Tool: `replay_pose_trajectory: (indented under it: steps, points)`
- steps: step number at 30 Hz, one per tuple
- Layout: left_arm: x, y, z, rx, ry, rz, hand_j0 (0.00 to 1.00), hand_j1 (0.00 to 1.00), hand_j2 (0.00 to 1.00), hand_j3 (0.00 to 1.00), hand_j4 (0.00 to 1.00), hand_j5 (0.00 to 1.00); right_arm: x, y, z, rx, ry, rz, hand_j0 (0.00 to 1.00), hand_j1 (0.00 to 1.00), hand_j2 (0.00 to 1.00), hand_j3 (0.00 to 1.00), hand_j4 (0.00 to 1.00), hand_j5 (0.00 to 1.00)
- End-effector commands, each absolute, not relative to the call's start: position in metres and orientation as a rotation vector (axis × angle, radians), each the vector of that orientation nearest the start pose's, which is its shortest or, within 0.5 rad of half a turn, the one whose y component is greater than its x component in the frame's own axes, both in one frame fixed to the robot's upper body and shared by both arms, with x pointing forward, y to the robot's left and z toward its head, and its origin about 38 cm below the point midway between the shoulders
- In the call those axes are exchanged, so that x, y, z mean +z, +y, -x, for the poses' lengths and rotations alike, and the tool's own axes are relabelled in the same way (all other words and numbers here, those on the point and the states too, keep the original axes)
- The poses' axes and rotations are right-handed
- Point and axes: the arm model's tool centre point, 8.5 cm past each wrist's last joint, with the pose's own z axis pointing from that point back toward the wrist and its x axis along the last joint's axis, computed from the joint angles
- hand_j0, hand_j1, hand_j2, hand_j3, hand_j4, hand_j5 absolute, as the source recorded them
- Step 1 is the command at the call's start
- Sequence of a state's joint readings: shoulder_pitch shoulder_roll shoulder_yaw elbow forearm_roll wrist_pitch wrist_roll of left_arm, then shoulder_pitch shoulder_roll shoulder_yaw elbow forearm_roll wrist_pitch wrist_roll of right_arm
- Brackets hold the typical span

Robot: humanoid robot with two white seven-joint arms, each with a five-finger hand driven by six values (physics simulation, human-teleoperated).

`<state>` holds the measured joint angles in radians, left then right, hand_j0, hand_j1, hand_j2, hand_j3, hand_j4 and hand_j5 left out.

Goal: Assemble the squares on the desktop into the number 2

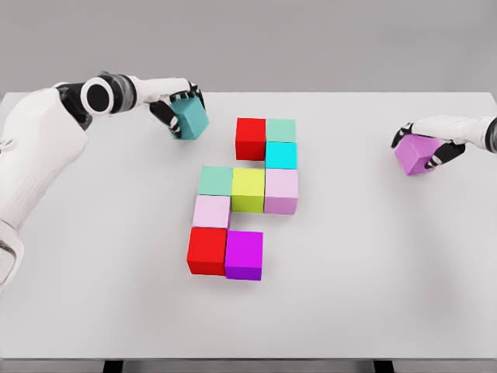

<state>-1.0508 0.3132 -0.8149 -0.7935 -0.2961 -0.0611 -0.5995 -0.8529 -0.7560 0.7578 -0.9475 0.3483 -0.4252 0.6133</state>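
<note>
Each hand grips a spare cube: left hand (177,109) a teal cube (190,119), right hand (425,141) a violet cube (415,154). Both wait beside the half-built 2 (247,194) on the counter (373,272), probably to complete it.

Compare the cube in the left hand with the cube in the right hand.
The teal cube sits at the table's far left, near the red top block; the lilac cube sits far right, apart from the figure. Both are gripped, by the left hand and right hand.
</note>
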Motion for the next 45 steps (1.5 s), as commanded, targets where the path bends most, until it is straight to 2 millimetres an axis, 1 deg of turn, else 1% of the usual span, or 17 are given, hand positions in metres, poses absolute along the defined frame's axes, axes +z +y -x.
replay_pose_trajectory:
  steps: [1, 2, 5, 7, 9, 14, 16, 18, 21, 24, 27, 33, 38, 40, 42, 43, 45]
  points:
    - [0.219, 0.184, -0.572, -1.446, -1.113, -0.274, 0.47, 0.47, 0.47, 0.47, 0.47, 0.47, 0.183, -0.396, -0.5, 1.753, -0.985, 0.455, 0.47, 0.47, 0.47, 0.47, 0.47, 0.47]
    - [0.226, 0.171, -0.566, -1.441, -1.111, -0.284, 0.48, 0.48, 0.48, 0.48, 0.48, 0.48, 0.183, -0.396, -0.5, 1.754, -0.986, 0.455, 0.47, 0.47, 0.47, 0.47, 0.47, 0.47]
    - [0.208, 0.165, -0.56, -1.407, -0.997, -0.315, 0.48, 0.48, 0.48, 0.48, 0.48, 0.48, 0.184, -0.396, -0.499, 1.758, -0.988, 0.457, 0.43, 0.43, 0.43, 0.43, 0.43, 0.43]
    - [0.209, 0.16, -0.558, -1.4, -1.007, -0.302, 0.48, 0.48, 0.48, 0.48, 0.48, 0.48, 0.185, -0.395, -0.498, 1.781, -0.991, 0.453, 0.41, 0.41, 0.41, 0.41, 0.41, 0.41]
    - [0.21, 0.16, -0.559, -1.382, -1.035, -0.332, 0.48, 0.48, 0.48, 0.48, 0.48, 0.48, 0.194, -0.4, -0.492, 1.829, -1.008, 0.461, 0.37, 0.37, 0.37, 0.37, 0.37, 0.37]
    - [0.203, 0.157, -0.56, -1.357, -1.079, -0.387, 0.55, 0.55, 0.55, 0.55, 0.55, 0.55, 0.212, -0.392, -0.482, 1.942, -1.065, 0.463, 0.37, 0.37, 0.37, 0.37, 0.37, 0.37]
    - [0.196, 0.158, -0.56, -1.342, -1.098, -0.432, 0.55, 0.55, 0.55, 0.55, 0.55, 0.55, 0.22, -0.396, -0.475, 1.99, -1.077, 0.466, 0.37, 0.37, 0.37, 0.37, 0.37, 0.37]
    - [0.194, 0.158, -0.559, -1.341, -1.101, -0.434, 0.57, 0.57, 0.57, 0.57, 0.57, 0.57, 0.228, -0.387, -0.471, 2.032, -1.097, 0.474, 0.37, 0.37, 0.37, 0.37, 0.37, 0.37]
    - [0.189, 0.154, -0.557, -1.365, -1.085, -0.437, 0.68, 0.68, 0.68, 0.68, 0.68, 0.68, 0.234, -0.374, -0.468, 2.072, -1.126, 0.474, 0.37, 0.37, 0.37, 0.37, 0.37, 0.37]
    - [0.178, 0.152, -0.553, -1.372, -1.071, -0.417, 0.72, 0.72, 0.72, 0.72, 0.72, 0.72, 0.244, -0.362, -0.462, 2.122, -1.157, 0.482, 0.37, 0.37, 0.37, 0.37, 0.37, 0.37]
    - [0.173, 0.153, -0.552, -1.377, -1.055, -0.42, 0.81, 0.81, 0.81, 0.81, 0.81, 0.81, 0.253, -0.36, -0.453, 2.156, -1.161, 0.498, 0.37, 0.37, 0.37, 0.37, 0.37, 0.37]
    - [0.172, 0.156, -0.553, -1.365, -1.041, -0.428, 0.9, 0.9, 0.9, 0.9, 0.9, 0.9, 0.269, -0.345, -0.415, 2.307, -1.164, 0.505, 0.37, 0.37, 0.37, 0.37, 0.37, 0.37]
    - [0.175, 0.158, -0.554, -1.36, -1.04, -0.434, 0.91, 0.91, 0.91, 0.91, 0.91, 0.91, 0.269, -0.311, -0.395, 2.407, -1.23, 0.455, 0.37, 0.37, 0.37, 0.37, 0.37, 0.37]
    - [0.177, 0.165, -0.557, -1.341, -1.034, -0.433, 0.91, 0.91, 0.91, 0.91, 0.91, 0.91, 0.257, -0.301, -0.386, 2.429, -1.243, 0.4, 0.37, 0.37, 0.37, 0.37, 0.37, 0.37]
    - [0.192, 0.171, -0.56, -1.33, -1.068, -0.409, 1.0, 1.0, 1.0, 1.0, 1.0, 1.0, 0.244, -0.296, -0.381, 2.447, -1.227, 0.351, 0.37, 0.37, 0.37, 0.37, 0.37, 0.37]
    - [0.203, 0.187, -0.563, -1.318, -1.087, -0.412, 1.0, 1.0, 1.0, 1.0, 1.0, 1.0, 0.24, -0.289, -0.377, 2.47, -1.23, 0.328, 0.37, 0.37, 0.37, 0.37, 0.37, 0.37]
    - [0.225, 0.249, -0.559, -1.335, -1.126, -0.457, 1.0, 1.0, 1.0, 1.0, 1.0, 1.0, 0.237, -0.287, -0.374, 2.478, -1.229, 0.313, 0.37, 0.37, 0.37, 0.37, 0.37, 0.37]
